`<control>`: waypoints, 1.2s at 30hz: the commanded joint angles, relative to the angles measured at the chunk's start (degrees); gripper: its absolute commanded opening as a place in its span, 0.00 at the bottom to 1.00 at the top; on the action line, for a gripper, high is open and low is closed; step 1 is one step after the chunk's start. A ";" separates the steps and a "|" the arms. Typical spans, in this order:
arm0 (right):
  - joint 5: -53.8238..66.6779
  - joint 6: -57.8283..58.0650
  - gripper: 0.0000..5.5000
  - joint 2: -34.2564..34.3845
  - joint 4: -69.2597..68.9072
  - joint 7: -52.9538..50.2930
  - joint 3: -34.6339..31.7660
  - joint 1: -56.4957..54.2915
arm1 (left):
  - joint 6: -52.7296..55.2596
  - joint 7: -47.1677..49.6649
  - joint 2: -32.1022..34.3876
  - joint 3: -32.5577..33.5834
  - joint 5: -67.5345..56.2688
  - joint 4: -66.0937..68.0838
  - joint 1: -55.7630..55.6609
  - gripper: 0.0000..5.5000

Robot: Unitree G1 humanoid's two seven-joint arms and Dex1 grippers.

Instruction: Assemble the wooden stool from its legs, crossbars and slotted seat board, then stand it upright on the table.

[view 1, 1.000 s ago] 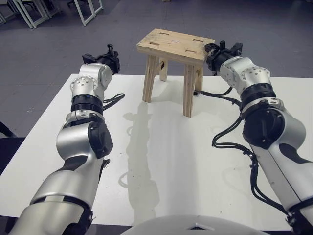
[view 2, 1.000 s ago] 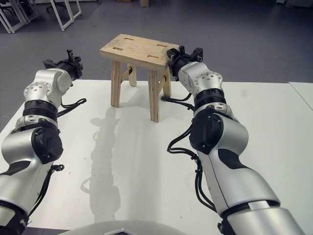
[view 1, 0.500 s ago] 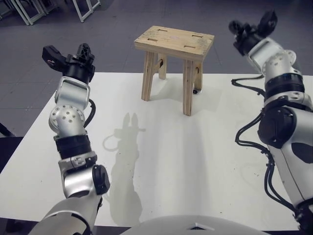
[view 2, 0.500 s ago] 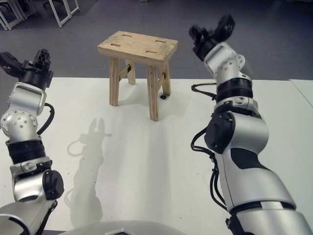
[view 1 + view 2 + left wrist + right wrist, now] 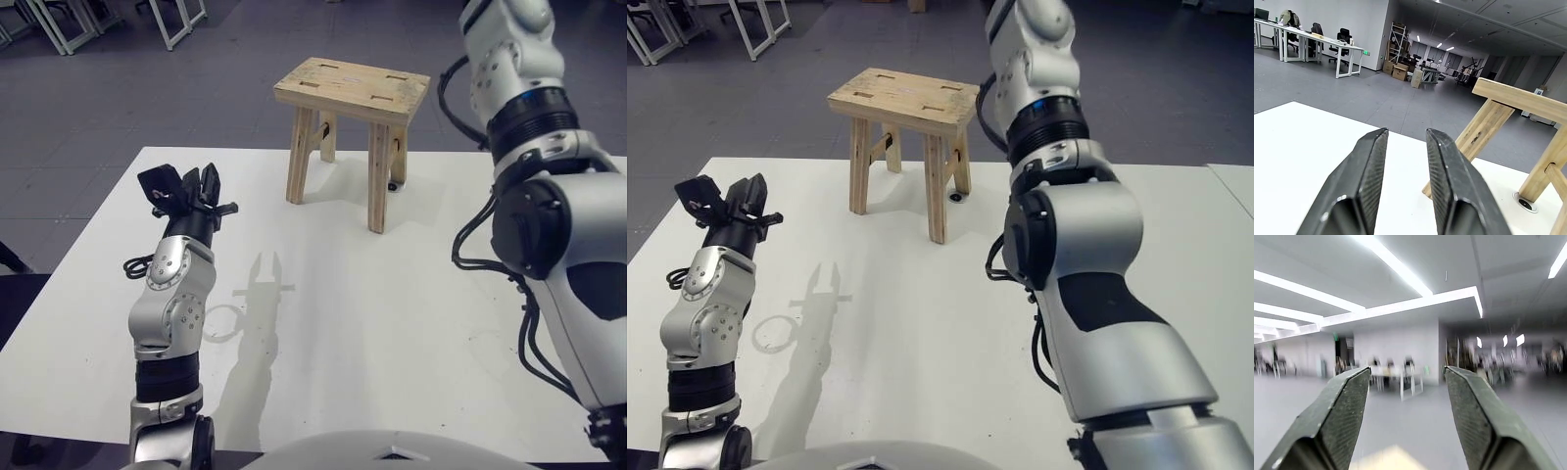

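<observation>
Stool (image 5: 351,93): assembled, upright, at far side of white counter (image 5: 392,323). Left tool (image 5: 186,186): low over counter's left part, fingers parted, nothing held. The stool is well apart from it, ahead and to the right. Right tool (image 5: 1408,374): fingers part open, empty, facing the room; its arm is cut off at frame top. Small round fitting (image 5: 1524,202) by a stool leg, too small to identify.

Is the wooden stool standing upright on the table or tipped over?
Upright: the stool stands with its legs on the table and seat board on top.
</observation>
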 commanded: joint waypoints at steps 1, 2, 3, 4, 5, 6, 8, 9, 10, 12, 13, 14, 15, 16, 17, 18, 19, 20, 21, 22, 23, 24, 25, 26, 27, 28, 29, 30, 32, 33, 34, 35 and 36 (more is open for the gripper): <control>-7.85 10.90 0.50 4.15 4.30 4.04 6.98 14.54 | 4.30 1.05 -1.32 0.41 1.37 0.25 1.17 0.25; -9.76 12.02 0.50 4.24 4.46 4.01 8.54 17.58 | 5.09 1.40 -1.98 0.37 1.49 0.01 1.70 0.25; -9.89 12.96 0.50 3.56 4.28 3.89 8.31 19.60 | 5.87 1.23 -2.80 -0.06 1.48 -0.41 2.27 0.25; -9.55 13.68 0.50 2.92 4.00 3.87 7.77 20.38 | 6.54 1.24 -3.49 -0.23 1.51 -0.94 2.77 0.25; -8.40 14.16 0.50 2.24 3.49 4.02 6.37 19.78 | 7.12 1.35 -4.44 -0.14 1.16 -1.30 3.17 0.25; -7.36 14.64 0.50 1.98 2.97 4.36 5.24 18.76 | 7.47 1.42 -5.09 0.06 1.06 -1.62 3.45 0.25; -3.79 15.54 0.50 2.16 1.12 6.40 1.92 15.05 | 8.06 1.19 -5.85 0.22 1.42 -1.61 3.04 0.25; -1.35 15.80 0.50 2.20 -0.47 8.01 -0.03 13.09 | 8.23 0.77 -5.89 0.19 1.76 -1.31 2.19 0.25; 0.75 16.21 0.50 2.16 -2.26 9.76 -1.59 11.74 | 8.23 0.35 -5.91 0.17 1.96 -1.13 1.44 0.25; 5.74 18.94 0.50 1.66 -12.15 13.25 -3.86 11.89 | 6.54 -0.90 -5.93 -0.09 2.50 -2.06 0.81 0.25; 8.27 21.93 0.50 1.48 -19.37 13.84 -4.54 13.44 | 5.32 -1.44 -6.11 -0.04 2.83 -2.76 0.93 0.25; 10.35 25.21 0.50 1.20 -28.50 13.53 -4.52 16.40 | 3.67 -1.91 -6.61 -0.07 3.37 -3.69 1.54 0.25; 11.57 27.57 0.50 1.09 -36.11 12.70 -4.22 19.21 | 2.61 -2.25 -7.10 -0.07 3.71 -4.54 2.21 0.25; 11.81 28.96 0.50 0.81 -43.09 11.68 -3.48 22.25 | 1.73 -2.53 -7.55 -0.42 4.07 -5.34 2.98 0.25; 11.62 30.11 0.50 0.38 -49.76 10.23 -2.93 25.60 | 0.95 -2.58 -8.12 -1.06 4.59 -6.03 3.66 0.25; 10.77 30.72 0.50 -0.12 -54.62 9.03 -2.18 28.29 | 0.59 -2.62 -8.38 -1.69 5.12 -6.56 4.10 0.25; 10.44 32.56 0.50 -0.43 -60.69 7.09 -1.83 32.17 | 0.14 -2.73 -8.45 -3.04 6.36 -6.89 4.60 0.25; 9.37 33.44 0.50 -0.84 -65.66 5.47 -1.31 35.76 | -0.06 -2.78 -8.56 -4.29 7.42 -7.08 4.94 0.25; 7.82 33.50 0.50 -1.04 -69.82 4.26 -0.30 39.36 | -0.17 -2.89 -8.42 -5.50 8.59 -7.53 5.63 0.25; 6.25 33.81 0.50 -0.77 -74.70 2.13 0.21 44.51 | -0.63 -3.21 -7.80 -7.41 10.72 -7.81 6.44 0.25; 4.21 33.64 0.50 -0.60 -79.40 0.44 1.36 50.53 | -1.32 -3.45 -6.88 -9.18 13.08 -8.17 7.38 0.25; 2.69 33.50 0.50 -0.41 -83.45 -1.07 2.34 55.88 | -1.91 -3.43 -6.37 -10.29 14.89 -8.60 8.21 0.25; 0.45 32.66 0.50 -0.54 -87.49 -2.39 3.64 62.49 | -2.67 -3.41 -5.96 -11.21 16.81 -8.94 8.65 0.25; -2.34 30.80 0.50 -1.06 -90.29 -3.25 5.23 68.43 | -3.53 -3.43 -5.55 -11.85 18.73 -9.20 8.89 0.25; -4.07 29.89 0.50 -1.20 -92.04 -4.25 6.26 73.25 | -4.32 -3.27 -5.47 -12.21 20.47 -9.45 9.05 0.25; -6.13 27.95 0.50 -1.35 -92.05 -5.13 6.95 78.28 | -4.97 -2.98 -5.42 -12.65 22.22 -9.47 8.73 0.25; -7.19 26.34 0.50 -1.35 -91.56 -5.52 7.46 81.73 | -5.57 -2.78 -5.39 -13.08 23.78 -9.37 8.33 0.25; -7.57 25.57 0.50 -0.60 -90.71 -6.56 7.25 84.28 | -6.29 -2.69 -5.51 -13.47 25.19 -9.29 8.03 0.25; -8.37 24.30 0.50 0.78 -90.75 -8.51 7.86 86.72 | -8.53 -2.62 -6.69 -14.68 27.51 -9.47 7.85 0.25; -8.42 24.15 0.50 1.42 -91.10 -9.37 8.06 87.15 | -9.67 -2.94 -7.52 -15.14 27.82 -9.36 8.11 0.25; -8.73 23.74 0.50 1.64 -91.53 -10.01 8.43 87.31 | -10.69 -3.42 -8.44 -15.55 27.52 -9.19 8.54 0.25; -8.67 23.75 0.50 1.95 -91.80 -10.52 8.71 87.37 | -11.80 -4.07 -9.21 -15.93 26.94 -9.01 9.29 0.25; -8.79 23.59 0.50 2.08 -92.13 -10.99 9.06 87.58 | -12.60 -4.77 -9.90 -16.21 26.35 -8.86 9.94 0.25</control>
